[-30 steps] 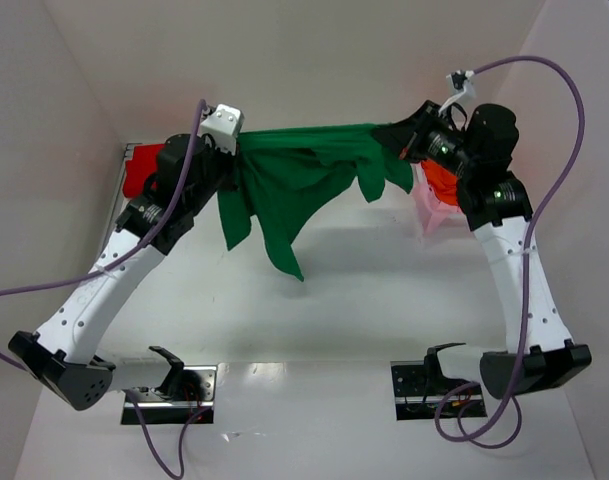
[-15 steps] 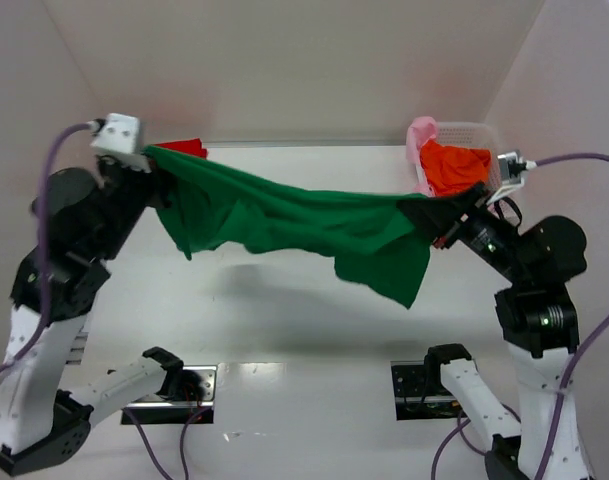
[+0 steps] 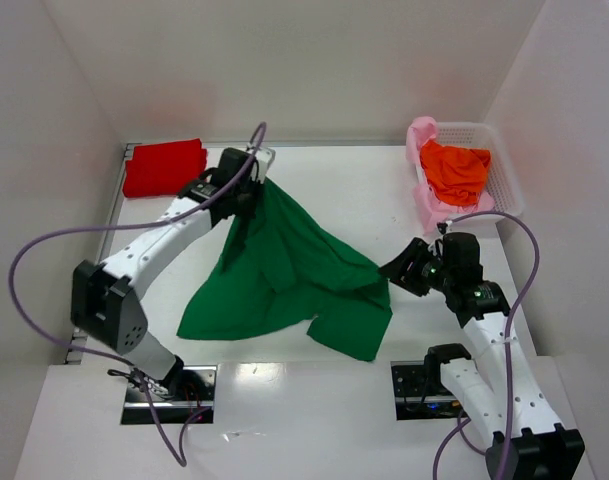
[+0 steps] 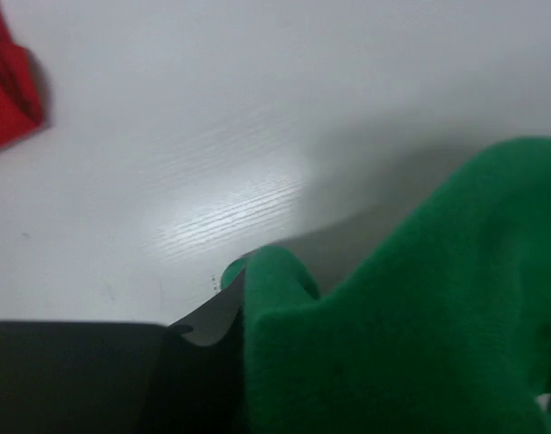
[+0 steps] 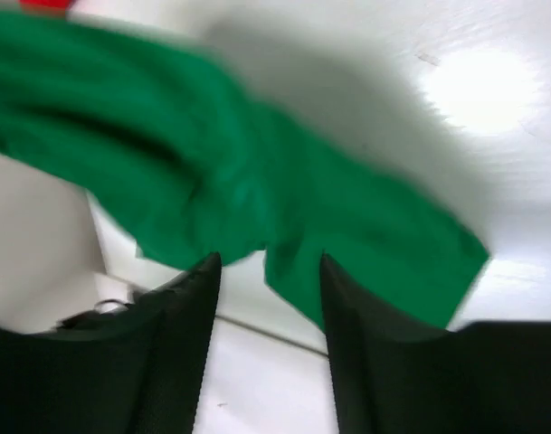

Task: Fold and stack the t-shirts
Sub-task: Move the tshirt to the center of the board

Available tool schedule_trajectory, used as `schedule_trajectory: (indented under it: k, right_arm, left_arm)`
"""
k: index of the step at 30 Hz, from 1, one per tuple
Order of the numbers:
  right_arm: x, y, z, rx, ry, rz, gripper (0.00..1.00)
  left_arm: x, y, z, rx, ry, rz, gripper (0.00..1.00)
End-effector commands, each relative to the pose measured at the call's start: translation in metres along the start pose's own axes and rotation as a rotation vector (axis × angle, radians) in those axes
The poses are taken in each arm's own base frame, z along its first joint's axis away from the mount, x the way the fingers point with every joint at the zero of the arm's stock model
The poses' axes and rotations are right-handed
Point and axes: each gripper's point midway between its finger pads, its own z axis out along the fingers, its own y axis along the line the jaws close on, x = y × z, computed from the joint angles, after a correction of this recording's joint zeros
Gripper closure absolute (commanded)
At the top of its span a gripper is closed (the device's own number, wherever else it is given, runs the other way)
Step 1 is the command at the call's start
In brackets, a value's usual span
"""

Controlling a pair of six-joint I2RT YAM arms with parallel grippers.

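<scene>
Green t-shirt (image 3: 284,270): mid-table, rumpled, unfolded. I read this as the spread-flat step.
Right gripper (image 3: 397,271): fingers spread, empty, just beside the right hem. Next I need a pinch there.
Left gripper (image 3: 242,200): pinching the far corner, raised.
Red t-shirt (image 3: 164,167): folded, far left.
Basket (image 3: 506,178): far right, holds the orange t-shirt (image 3: 456,170) and pink t-shirt (image 3: 422,135).
Snag: slack folds mid-cloth.
</scene>
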Motion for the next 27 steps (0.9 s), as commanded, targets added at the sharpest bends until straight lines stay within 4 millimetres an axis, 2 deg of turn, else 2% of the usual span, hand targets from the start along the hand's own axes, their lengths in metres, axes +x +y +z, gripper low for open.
schedule_trajectory:
  k: [1, 2, 3, 4, 6, 8, 10, 11, 13, 14, 15, 18, 22, 24, 27]
  right_arm:
    - [-0.034, 0.02, -0.006, -0.038, -0.14, 0.017, 0.34]
    - [-0.04, 0.026, -0.006, -0.061, -0.162, 0.023, 0.34]
    - [-0.04, 0.025, -0.005, -0.064, -0.165, 0.021, 0.33]
    - [-0.041, 0.027, -0.005, -0.071, -0.171, 0.024, 0.33]
    - [-0.047, 0.022, -0.004, -0.045, -0.202, 0.021, 0.25]
    - [-0.055, 0.026, -0.004, -0.04, -0.214, -0.002, 0.24]
    - [-0.061, 0.029, -0.002, -0.036, -0.217, -0.027, 0.24]
    - [-0.067, 0.039, -0.003, -0.066, -0.222, -0.052, 0.24]
    - [-0.073, 0.046, 0.0, -0.087, -0.219, -0.071, 0.24]
    - [-0.077, 0.053, 0.0, -0.103, -0.221, -0.079, 0.24]
    - [-0.082, 0.058, 0.002, -0.116, -0.22, -0.092, 0.25]
    - [-0.075, 0.076, 0.015, -0.146, -0.179, -0.132, 0.26]
    - [-0.067, 0.093, 0.026, -0.159, -0.157, -0.161, 0.28]
    - [-0.062, 0.099, 0.034, -0.165, -0.141, -0.166, 0.28]
    - [-0.063, 0.103, 0.041, -0.169, -0.136, -0.169, 0.28]
  left_arm:
    - [-0.015, -0.016, 0.021, 0.054, -0.016, 0.025, 0.9]
    - [-0.012, -0.021, 0.029, 0.061, 0.001, 0.034, 0.87]
    - [0.0, -0.022, 0.043, 0.053, 0.043, 0.04, 0.75]
    - [0.006, -0.024, 0.053, 0.05, 0.068, 0.045, 0.71]
    - [0.012, -0.025, 0.066, 0.042, 0.094, 0.049, 0.49]
    - [0.022, -0.027, 0.085, 0.031, 0.132, 0.045, 0.4]
    - [0.028, -0.026, 0.095, 0.014, 0.154, 0.037, 0.25]
    - [0.028, -0.019, 0.098, -0.033, 0.155, 0.029, 0.17]
    - [0.027, -0.005, 0.101, -0.124, 0.157, 0.02, 0.15]
    - [0.035, 0.001, 0.106, -0.166, 0.183, 0.02, 0.15]
    - [0.029, 0.013, 0.104, -0.246, 0.173, 0.005, 0.14]
    - [0.038, 0.03, 0.102, -0.365, 0.21, -0.016, 0.08]
    - [0.057, 0.026, 0.093, -0.35, 0.265, -0.046, 0.05]
    - [0.083, 0.019, 0.085, -0.317, 0.32, -0.077, 0.03]
    - [0.1, 0.002, 0.071, -0.236, 0.341, -0.183, 0.01]
